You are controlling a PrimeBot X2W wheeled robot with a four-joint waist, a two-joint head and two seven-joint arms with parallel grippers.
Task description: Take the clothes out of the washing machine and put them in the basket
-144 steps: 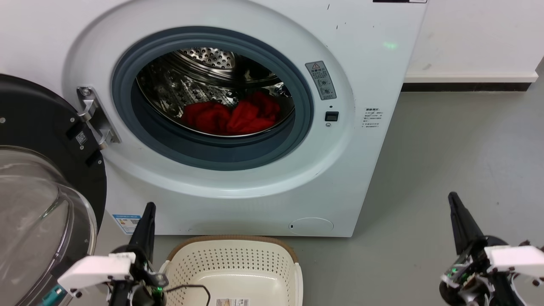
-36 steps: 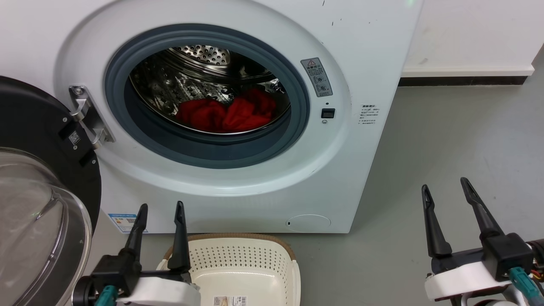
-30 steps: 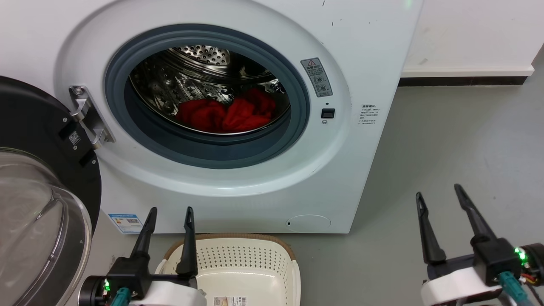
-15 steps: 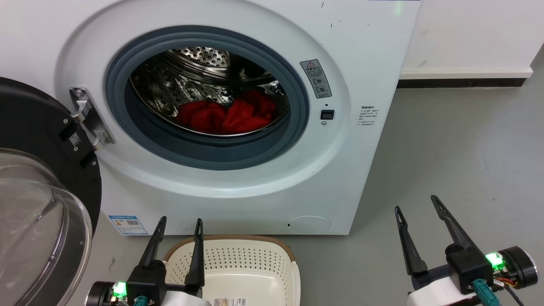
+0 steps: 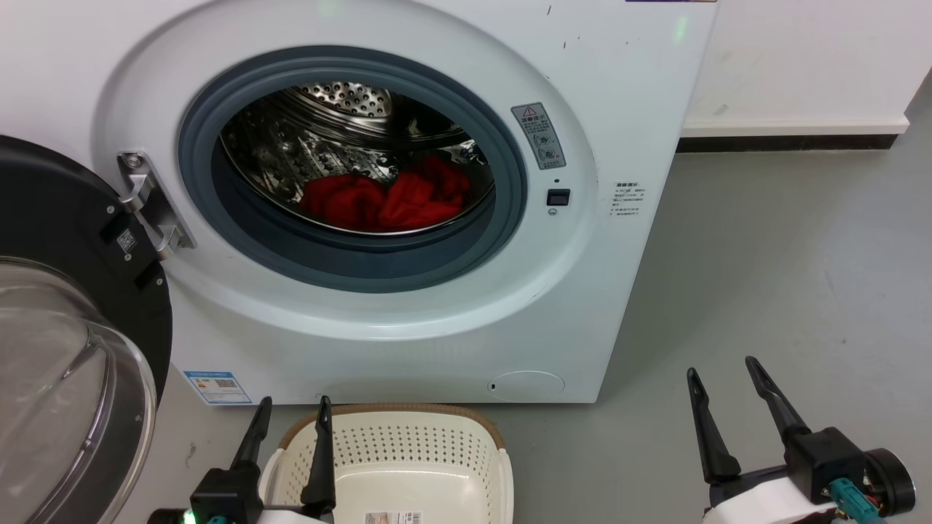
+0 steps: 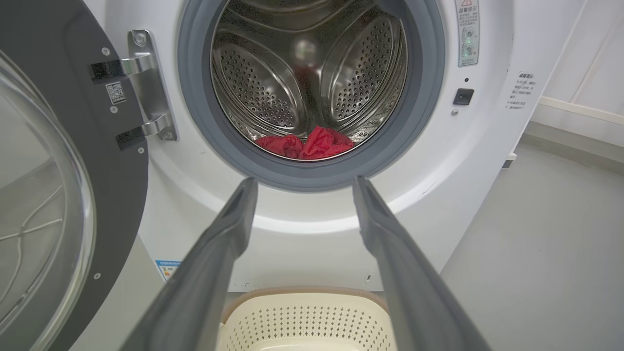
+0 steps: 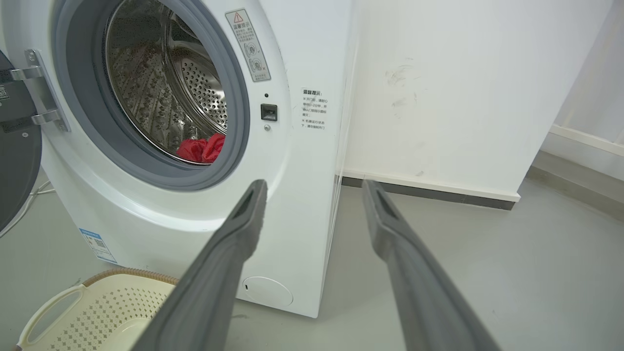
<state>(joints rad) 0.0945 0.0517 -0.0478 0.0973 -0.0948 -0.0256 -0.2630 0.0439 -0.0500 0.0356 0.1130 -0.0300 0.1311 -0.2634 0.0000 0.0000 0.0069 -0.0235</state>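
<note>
Left hand (image 5: 294,404), fingers apart and empty, sits low by the basket (image 5: 393,410). Right hand (image 5: 721,367), likewise apart, hangs over bare floor (image 5: 764,255) beside the washer (image 5: 437,327). The clothes (image 5: 386,204) lie in the drum (image 5: 342,98), door (image 5: 73,218) swung wide. Reaching hasn't begun: next, a hand must lift into the drum and close on them.

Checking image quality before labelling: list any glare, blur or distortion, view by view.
Head view: sharp, evenly lit; the drum glints, faint green spots on the washing machine. Left wrist view: the left tool looks soft up close; a pale blob reflects in the drum. Right wrist view: the machine's side edge bows; the clothes look crisp.
</note>
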